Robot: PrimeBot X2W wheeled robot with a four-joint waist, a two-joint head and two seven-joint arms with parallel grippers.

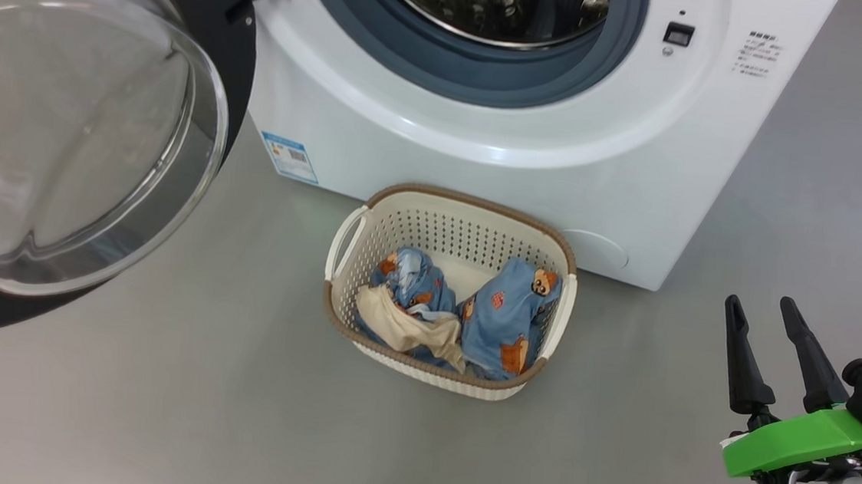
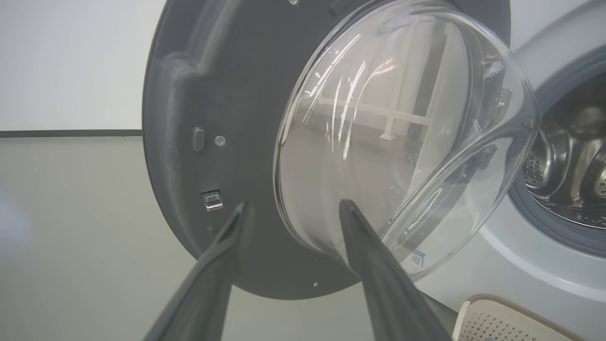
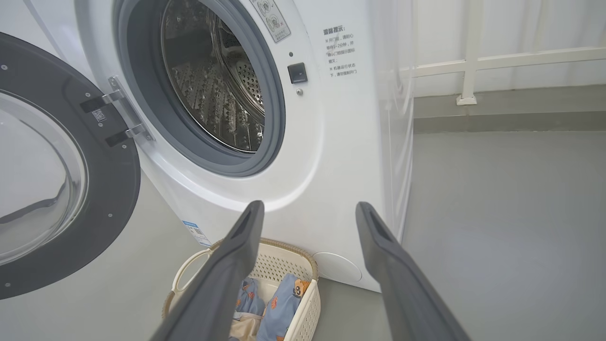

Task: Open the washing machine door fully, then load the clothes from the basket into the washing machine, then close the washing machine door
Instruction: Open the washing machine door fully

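You have the washing machine door [image 1: 239,65] swung wide open on the robot's left, hinged at the left side of the washing machine [image 1: 483,161], its glass bowl [image 1: 78,130] bulging toward the head camera. The mouth of the washing machine stands uncovered, and inside the grey rubber ring [image 1: 490,77] the drum [image 3: 213,85] shows its perforated steel wall. The basket [image 1: 473,199] sits on the grey floor [image 1: 156,405] just in front of the washing machine's lower front, to the right of the blue label [image 1: 290,156]. All the clothes [image 1: 506,317] lie in it as 2 bundles of blue bear-print fabric side by side, with 1 cream piece [image 1: 394,320] draped over the front of the left bundle. Your left gripper [image 2: 294,204] has its fingers apart and points at the inner face of the door, 1 finger before the dark rim and 1 before the glass; you cannot tell whether either touches it. Your right gripper [image 1: 762,301] hangs to the right of the basket, well apart from it, fingers spread and clamped on nothing.
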